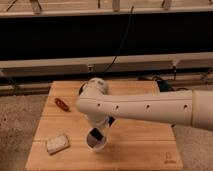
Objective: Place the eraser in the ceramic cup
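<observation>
one ceramic cup (97,144) | eraser (95,134) tilted at its mouth | gripper (99,129) above | fingers state: cannot tell

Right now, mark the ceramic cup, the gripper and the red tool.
ceramic cup (98,145): camera view, front of its rim.
gripper (97,133): camera view, at the cup's mouth, under the arm's wrist.
red tool (62,103): camera view, middle of its length, left on the board.

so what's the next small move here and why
Probably release and lift clear. The hand is directly over the cup near the table's front edge, and the black eraser looks to be at the cup's mouth, so letting go should drop it in.
</observation>
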You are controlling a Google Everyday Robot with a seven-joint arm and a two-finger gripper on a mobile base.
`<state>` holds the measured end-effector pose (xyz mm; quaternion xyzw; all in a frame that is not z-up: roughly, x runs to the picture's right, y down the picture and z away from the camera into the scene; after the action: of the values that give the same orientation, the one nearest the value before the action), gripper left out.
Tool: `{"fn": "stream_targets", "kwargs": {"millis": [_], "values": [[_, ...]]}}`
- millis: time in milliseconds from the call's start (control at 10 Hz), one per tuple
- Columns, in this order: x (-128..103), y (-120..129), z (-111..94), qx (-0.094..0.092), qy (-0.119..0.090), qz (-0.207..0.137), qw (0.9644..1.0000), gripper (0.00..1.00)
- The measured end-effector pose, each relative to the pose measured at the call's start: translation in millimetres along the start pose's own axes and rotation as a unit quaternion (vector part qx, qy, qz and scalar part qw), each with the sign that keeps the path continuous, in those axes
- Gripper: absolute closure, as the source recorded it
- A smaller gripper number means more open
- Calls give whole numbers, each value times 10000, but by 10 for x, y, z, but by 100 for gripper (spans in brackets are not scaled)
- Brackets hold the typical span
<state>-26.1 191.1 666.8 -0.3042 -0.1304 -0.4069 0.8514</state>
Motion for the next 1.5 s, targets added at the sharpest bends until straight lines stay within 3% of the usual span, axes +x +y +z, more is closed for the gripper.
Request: {"fn": "stream_targets", "kwargs": {"millis": [300, 700, 900, 1200, 1400, 1500], "values": [[3, 11, 5, 15, -17, -30, 10000, 57], [-1, 24, 10, 27, -42, -80, 10000, 40], [4, 31, 13, 33, -50, -89, 9999, 43], [3, 38, 19, 35, -63, -109, 9999, 22], [-4, 42, 36, 40, -82, -136, 9999, 24], [-20, 32, 46, 55, -94, -173, 9998, 33]]}}
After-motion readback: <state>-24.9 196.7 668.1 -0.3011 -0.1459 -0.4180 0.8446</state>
